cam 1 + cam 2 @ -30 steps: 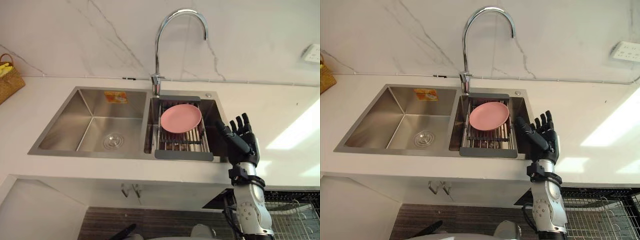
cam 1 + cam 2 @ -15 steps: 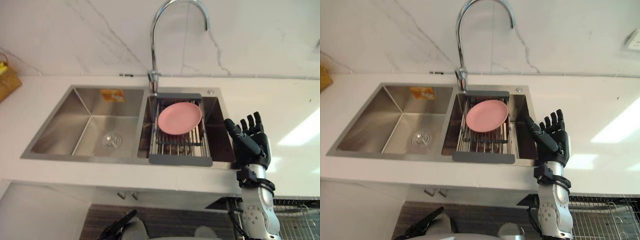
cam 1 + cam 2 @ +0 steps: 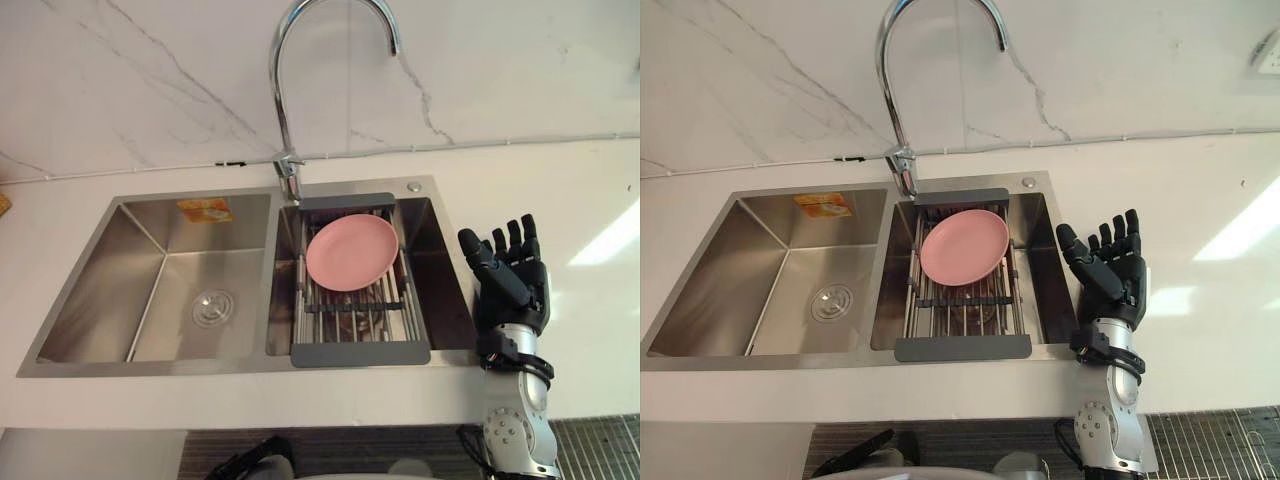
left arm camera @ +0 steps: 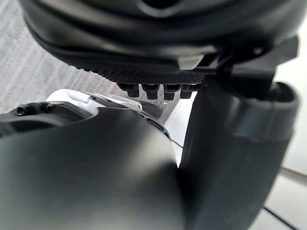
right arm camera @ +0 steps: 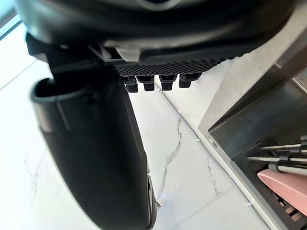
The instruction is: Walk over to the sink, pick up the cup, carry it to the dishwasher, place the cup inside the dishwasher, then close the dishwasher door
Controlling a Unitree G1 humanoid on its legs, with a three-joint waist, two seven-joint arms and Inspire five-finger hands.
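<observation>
White bench (image 3: 560, 190) carries an inset double-bowl stainless steel sink (image 3: 100, 300); a curved chrome tap (image 3: 288, 165) stands at the sink's rear rim.

The right hand (image 3: 510, 285) is held level above the front edge of the worktop (image 3: 590, 330), raised on a silver-grey forearm (image 3: 515, 432) that comes up from below the edge. Its palm is turned toward the robot's left. Its fingers (image 3: 514, 236) are stretched straight and slightly fanned, and the thumb (image 3: 472, 248) is set apart from them on the left side. Nothing is held in it. In the right wrist view the fingertips (image 5: 144, 85) are seen in a row beside the extended thumb (image 5: 96, 153). The left hand (image 4: 158, 33) is seen in the left wrist view, with straight fingers (image 4: 153, 91), the thumb (image 4: 230, 158) standing out, and nothing grasped.
</observation>
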